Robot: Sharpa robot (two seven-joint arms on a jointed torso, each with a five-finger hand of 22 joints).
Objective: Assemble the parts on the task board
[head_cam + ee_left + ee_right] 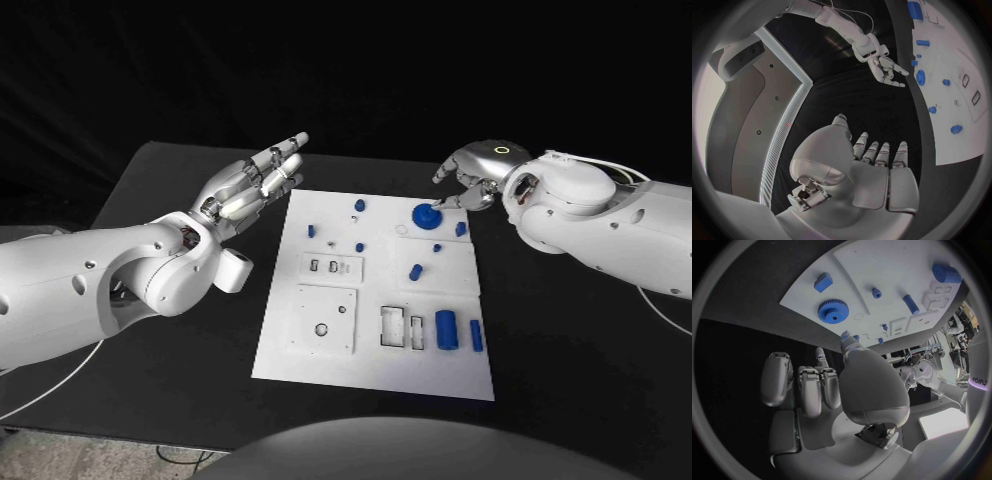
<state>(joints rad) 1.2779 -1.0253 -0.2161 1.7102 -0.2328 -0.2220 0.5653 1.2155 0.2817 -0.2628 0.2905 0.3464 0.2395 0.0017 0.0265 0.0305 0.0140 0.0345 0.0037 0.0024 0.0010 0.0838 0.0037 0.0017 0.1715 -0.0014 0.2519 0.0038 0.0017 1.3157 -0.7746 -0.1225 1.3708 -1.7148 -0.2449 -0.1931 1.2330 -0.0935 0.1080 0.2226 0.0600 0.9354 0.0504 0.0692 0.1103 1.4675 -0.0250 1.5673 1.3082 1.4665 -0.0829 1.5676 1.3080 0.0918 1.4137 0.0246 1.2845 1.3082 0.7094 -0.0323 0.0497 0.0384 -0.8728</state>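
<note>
R hand (pixel 472 178) hovers w/ fingers curled, holding nothing; blue gear (pixel 426 215) lies on task board (pixel 375 370) just beside its fingertips. Best to pinch rim evenly, lift straight. L hand (pixel 257 185) open, idle.

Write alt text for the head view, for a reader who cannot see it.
A white task board lies on a black table, dotted with small blue parts, including a blue gear near its far edge. The right hand hovers with curled fingers beside the gear; the left hand is open, fingers outstretched, beside the board's far left corner.
</note>
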